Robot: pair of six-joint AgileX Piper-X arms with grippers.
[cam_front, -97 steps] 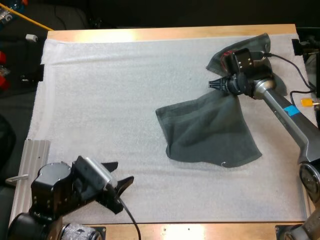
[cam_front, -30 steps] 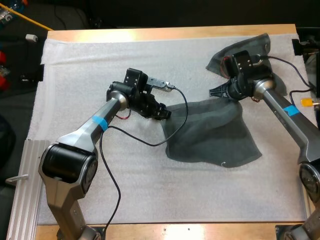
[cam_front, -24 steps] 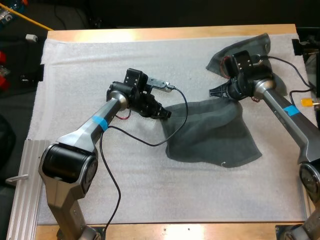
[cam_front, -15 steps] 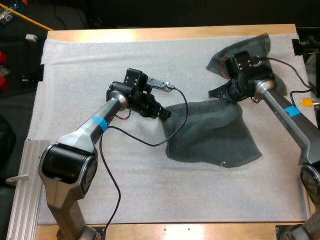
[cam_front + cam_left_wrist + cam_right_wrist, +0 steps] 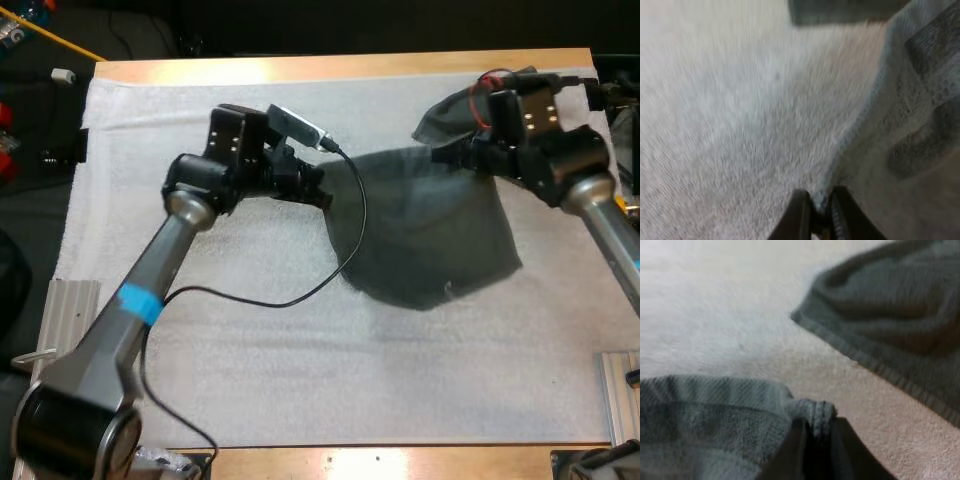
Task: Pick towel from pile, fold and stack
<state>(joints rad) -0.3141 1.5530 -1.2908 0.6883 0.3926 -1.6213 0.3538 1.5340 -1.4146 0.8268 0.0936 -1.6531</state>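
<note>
We are at the spreading step: our left gripper (image 5: 322, 190) pinches one upper corner of the towel (image 5: 430, 235) and our right gripper (image 5: 452, 152) pinches the other, so the cloth hangs stretched between them over the white mat (image 5: 200, 350). Next, we judge, it needs laying flat and smooth, ready for folding. Both arms reach in high, wrists angled toward each other. A second towel (image 5: 437, 118) lies crumpled just behind the right gripper

Crumpled towel (image 5: 447, 112) partly hidden behind right gripper (image 5: 447, 155).
</note>
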